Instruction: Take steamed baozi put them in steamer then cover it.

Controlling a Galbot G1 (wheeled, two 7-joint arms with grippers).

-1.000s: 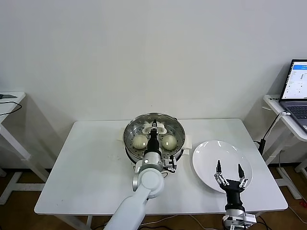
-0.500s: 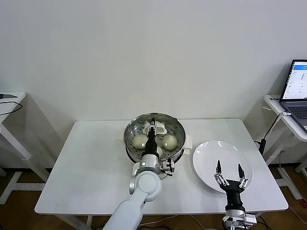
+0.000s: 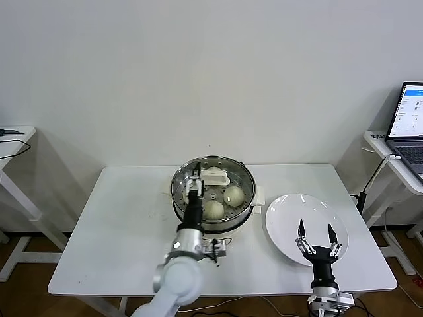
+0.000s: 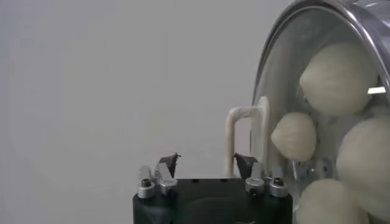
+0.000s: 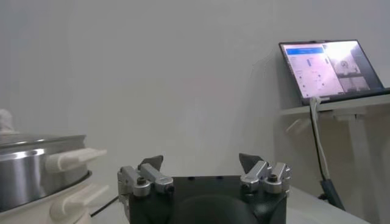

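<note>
1. hovering released, the left gripper (image 3: 193,179) sits at the steamer's (image 3: 213,168) nine o'clock rim.
2. baozi (image 3: 213,209) rest inside, cover (image 3: 215,176) set.
3. right gripper (image 3: 316,236), spread wide, waits over the white plate (image 3: 284,211).

1. The white tabletop (image 3: 119,224) extends before me, in front of a plain pale wall (image 3: 198,72).
2. A round white plate (image 3: 294,214) lies on the tabletop's right part.
3. An open laptop (image 3: 411,122), screen lit, stands on a side desk (image 3: 396,162) to my far right.
4. Another white desk (image 3: 13,142), with a dark cable, stands to my far left.
</note>
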